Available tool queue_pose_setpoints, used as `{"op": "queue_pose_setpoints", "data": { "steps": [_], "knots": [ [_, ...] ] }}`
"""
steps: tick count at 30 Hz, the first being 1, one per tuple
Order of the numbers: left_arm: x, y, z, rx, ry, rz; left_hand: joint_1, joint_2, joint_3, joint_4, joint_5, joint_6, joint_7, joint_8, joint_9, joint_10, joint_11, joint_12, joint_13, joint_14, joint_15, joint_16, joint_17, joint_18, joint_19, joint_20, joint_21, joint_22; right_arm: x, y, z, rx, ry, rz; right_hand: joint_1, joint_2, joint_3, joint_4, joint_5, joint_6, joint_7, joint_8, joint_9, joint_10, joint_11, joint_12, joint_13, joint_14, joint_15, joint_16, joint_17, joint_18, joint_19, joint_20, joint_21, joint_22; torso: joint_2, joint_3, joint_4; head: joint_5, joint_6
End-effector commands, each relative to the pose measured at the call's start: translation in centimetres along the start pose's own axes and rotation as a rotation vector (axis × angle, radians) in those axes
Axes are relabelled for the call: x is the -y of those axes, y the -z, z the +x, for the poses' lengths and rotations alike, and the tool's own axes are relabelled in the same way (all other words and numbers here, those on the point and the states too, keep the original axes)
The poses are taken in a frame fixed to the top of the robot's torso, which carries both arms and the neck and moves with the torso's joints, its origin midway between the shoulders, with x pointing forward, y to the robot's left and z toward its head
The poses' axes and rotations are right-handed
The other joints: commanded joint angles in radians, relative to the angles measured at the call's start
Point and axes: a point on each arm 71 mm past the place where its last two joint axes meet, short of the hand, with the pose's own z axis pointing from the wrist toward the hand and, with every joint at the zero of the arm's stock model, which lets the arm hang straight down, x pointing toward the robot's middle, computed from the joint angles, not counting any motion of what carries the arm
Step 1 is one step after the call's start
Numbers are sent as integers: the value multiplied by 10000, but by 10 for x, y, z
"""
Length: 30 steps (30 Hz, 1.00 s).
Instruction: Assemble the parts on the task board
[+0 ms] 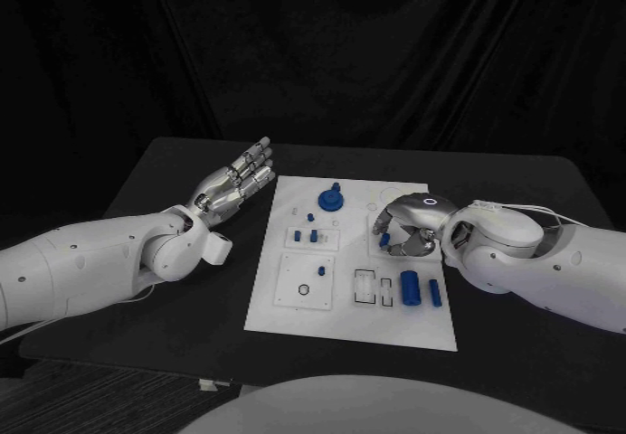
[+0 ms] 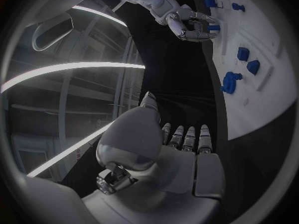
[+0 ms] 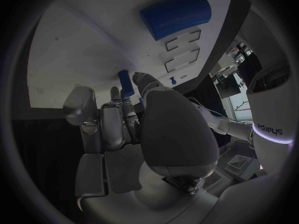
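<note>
Right hand (image 1: 404, 226) pinches blue part (image 1: 385, 240) over board; left hand (image 1: 235, 181) spread, off board edge.

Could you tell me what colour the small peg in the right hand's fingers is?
Blue. The small peg shows best in the right wrist view, held at the right hand's fingertips.

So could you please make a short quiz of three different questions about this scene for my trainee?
1. True or false: the left hand holds a blue part.
2. Which hand is over the task board? A) left B) right C) both
3. Fill in: the right hand holds a small ____ part.

Key: 1 false, it is open beside the board. 2 B. 3 blue.
</note>
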Motion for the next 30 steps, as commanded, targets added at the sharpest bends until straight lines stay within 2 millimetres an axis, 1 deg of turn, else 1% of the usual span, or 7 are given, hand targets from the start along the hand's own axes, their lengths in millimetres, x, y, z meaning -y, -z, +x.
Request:
{"op": "queue_pose_setpoints", "data": {
  "steps": [1, 6, 7, 8, 9, 15, 30],
  "knots": [
    [8, 0, 2, -134, 106, 1175, 211, 19, -91, 110, 320, -13, 62, -97, -37, 46, 18, -77, -107, -39, -145, -95, -74, -300, -26, -35, -93, -33, 0, -1, 3, -223, 72, -15, 196, -39, 416, -40, 319, 111, 27, 215, -41, 184, -36, -187, -101, 6, -46, 183, 56, -116, -21, 10, 303, 1306, 0, -2, -1, -16, -2],
    [7, 0, 2, -161, 134, 1174, 355, 111, -67, 115, 610, 56, 205, -89, -29, 50, 118, -46, -101, -39, -209, -95, -74, -273, -26, -80, -93, -33, -1, -1, 5, -273, 71, -41, 208, -96, 791, -208, 536, 252, 16, 251, 12, 433, -50, -369, -117, 0, -61, 174, 42, -119, -30, -9, 324, 1311, -1, 0, 1, 12, -2],
    [7, 0, 2, -162, 137, 1169, 394, 155, -79, 120, 713, 60, 316, -90, -29, 51, 121, -40, -100, -39, -313, -95, -74, -357, -26, -271, -93, -33, -1, -1, 5, -280, 70, -47, 197, -120, 950, -271, 580, 324, 13, 275, 41, 565, -60, -437, -118, -2, -65, 170, 36, -119, -32, -19, 338, 1314, -2, -1, 2, 12, -2],
    [7, 0, 2, -162, 138, 1167, 394, 155, -79, 120, 713, 60, 316, -90, -29, 51, 121, -40, -100, -39, -313, -95, -74, -357, -26, -271, -93, -33, -1, -1, 5, -282, 70, -48, 197, -120, 950, -271, 580, 324, 13, 275, 41, 565, -60, -437, -118, -2, -65, 170, 36, -119, -32, -19, 338, 1314, -2, -1, 2, 12, -2],
    [7, 0, 2, -166, 143, 1156, 420, 190, -95, 121, 789, 82, 320, -87, -26, 51, 86, -37, -100, -39, -377, -95, -74, -469, -26, -457, -93, -33, -1, -1, 5, -284, 68, -51, 182, -146, 1096, -332, 622, 386, 1, 297, 70, 690, -68, -501, -119, -3, -86, 167, 31, -122, -35, -23, 345, 1315, -1, -2, 0, 13, -2],
    [6, 1, 3, -223, 201, 1101, 480, 254, -95, 119, 1008, 114, 348, -83, -22, 50, 76, -38, -101, -39, -376, -95, -74, -621, -26, -609, -93, -33, -1, -1, 5, -220, 55, -80, 112, -190, 1503, -534, 714, 576, -63, 381, 193, 1206, -158, -606, -90, 56, -158, 257, 184, -152, 20, -81, 566, 1367, -3, -2, 1, 14, -2],
    [2, 0, 6, -571, 514, 783, 734, 369, -58, 115, 1403, 304, 553, -57, 2, 46, 149, -61, -106, -39, -36, -95, -74, -688, -26, -308, -93, -33, -2, 0, 3, 21, 15, -175, 45, -75, 1832, -1185, 630, 1344, -357, 970, 896, 2356, -488, -670, 52, 92, -429, 251, 210, -171, 46, -320, 754, 1397, -4, -3, 1, 34, -2]
  ]
}}
